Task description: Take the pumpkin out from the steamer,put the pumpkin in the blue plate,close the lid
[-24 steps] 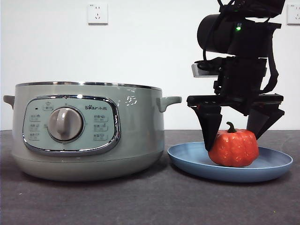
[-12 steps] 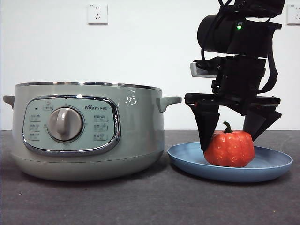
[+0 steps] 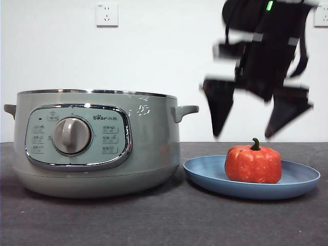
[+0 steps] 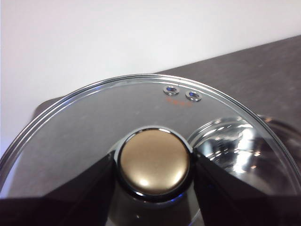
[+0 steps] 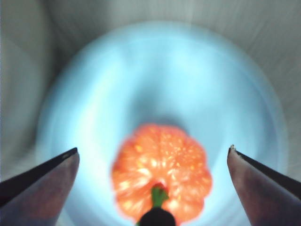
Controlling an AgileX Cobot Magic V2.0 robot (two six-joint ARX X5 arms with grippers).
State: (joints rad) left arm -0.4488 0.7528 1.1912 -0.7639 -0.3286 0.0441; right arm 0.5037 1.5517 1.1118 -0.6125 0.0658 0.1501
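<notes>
The orange-red pumpkin (image 3: 253,164) sits upright in the blue plate (image 3: 205,171), to the right of the sage-green steamer (image 3: 148,148), which stands with no lid on it. My right gripper (image 3: 243,134) is open and empty, blurred, hanging clear above the pumpkin. In the right wrist view its jaws (image 5: 153,149) stand wide on either side of the pumpkin (image 5: 162,174), over the plate (image 5: 160,70). My left gripper (image 4: 153,161) is shut on the knob (image 4: 155,150) of the glass lid (image 4: 89,127) and holds it off the pot, out of the front view.
The steamer and plate stand on a dark grey table (image 3: 164,220) in front of a white wall with two sockets (image 3: 106,14). The plate's rim lies close to the steamer's right side, below its handle (image 3: 185,110).
My right gripper has let go of the pumpkin and risen straight up from it. The pumpkin stays in the blue plate, shifted slightly.
</notes>
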